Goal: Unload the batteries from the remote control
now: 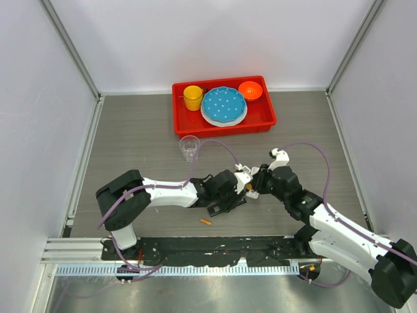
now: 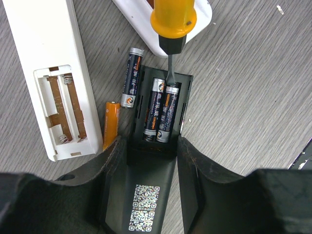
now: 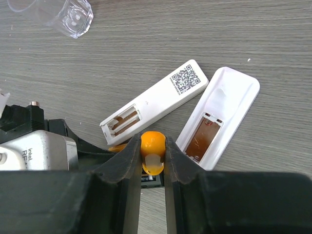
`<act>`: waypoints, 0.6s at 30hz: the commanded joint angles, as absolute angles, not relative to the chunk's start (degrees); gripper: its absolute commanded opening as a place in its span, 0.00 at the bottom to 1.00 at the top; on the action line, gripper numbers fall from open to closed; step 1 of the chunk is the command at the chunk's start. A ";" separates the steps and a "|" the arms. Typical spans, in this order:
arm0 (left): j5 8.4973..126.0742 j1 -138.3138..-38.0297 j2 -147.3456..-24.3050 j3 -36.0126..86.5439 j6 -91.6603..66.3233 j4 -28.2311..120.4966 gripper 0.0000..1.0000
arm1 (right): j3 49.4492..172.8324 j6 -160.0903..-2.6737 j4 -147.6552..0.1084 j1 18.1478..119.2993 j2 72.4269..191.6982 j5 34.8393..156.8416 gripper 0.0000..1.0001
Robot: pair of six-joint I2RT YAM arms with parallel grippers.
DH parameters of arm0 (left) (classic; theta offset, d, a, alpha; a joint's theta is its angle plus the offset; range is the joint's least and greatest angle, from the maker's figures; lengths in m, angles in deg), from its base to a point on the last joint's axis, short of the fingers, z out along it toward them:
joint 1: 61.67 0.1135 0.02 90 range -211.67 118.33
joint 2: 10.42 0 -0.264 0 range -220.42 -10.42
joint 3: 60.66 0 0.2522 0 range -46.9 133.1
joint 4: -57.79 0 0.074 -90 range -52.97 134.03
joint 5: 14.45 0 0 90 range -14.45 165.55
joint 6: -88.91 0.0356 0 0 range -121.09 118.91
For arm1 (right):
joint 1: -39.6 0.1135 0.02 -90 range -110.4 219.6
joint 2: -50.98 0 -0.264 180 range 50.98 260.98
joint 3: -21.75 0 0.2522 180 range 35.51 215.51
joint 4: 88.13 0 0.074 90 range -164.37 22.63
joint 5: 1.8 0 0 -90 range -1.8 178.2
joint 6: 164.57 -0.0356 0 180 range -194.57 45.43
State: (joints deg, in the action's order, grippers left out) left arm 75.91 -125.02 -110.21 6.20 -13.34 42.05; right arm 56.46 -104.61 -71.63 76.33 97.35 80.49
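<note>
On the grey table [image 1: 143, 130], a white remote [image 2: 44, 58] lies with its battery bay open. The left gripper [image 2: 151, 153] is clamped on a black remote [image 2: 146, 190], a finger on each side. The right gripper [image 3: 152, 146] squeezes the orange handle of a screwdriver [image 2: 173, 19], its tip touching one of two batteries [image 2: 162, 114] seated just ahead of the left fingertips. A dark battery [image 2: 131, 78] and an orange battery [image 2: 111, 124] lie loose between the remotes.

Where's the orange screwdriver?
Top centre of the left wrist view: the screwdriver, held by the right pincer, has its tip at the batteries in the black remote.
</note>
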 commanded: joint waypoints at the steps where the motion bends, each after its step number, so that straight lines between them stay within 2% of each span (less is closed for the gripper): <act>1: 78.89 -123.90 -112.90 4.51 -12.08 33.39 0.41 | 56.78 -103.57 -71.73 76.77 95.89 78.97 0.01; 18: 78.62 -123.90 -113.86 4.95 -12.08 33.31 0.39 | 51.77 -117.10 -84.04 76.78 95.90 92.33 0.01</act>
